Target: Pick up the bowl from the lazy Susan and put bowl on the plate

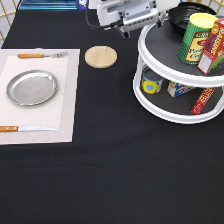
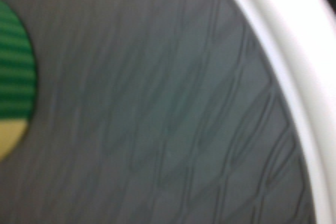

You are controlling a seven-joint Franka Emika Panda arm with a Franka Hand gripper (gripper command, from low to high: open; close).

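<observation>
The glossy black bowl sits on the top tier of the white lazy Susan, at the exterior view's top right, behind a green can. My gripper hangs at the exterior view's top edge, just left of the bowl and over the turntable's far rim. The bowl's right side is hidden by the can. The silver plate lies bare on a pale placemat at the left. Up close, the wrist view shows the dark grey tray surface, its white rim and a green can edge.
A round wooden coaster lies between the placemat and the lazy Susan. A fork and a knife flank the plate. A red box stands on the top tier; cans and boxes fill the lower tier.
</observation>
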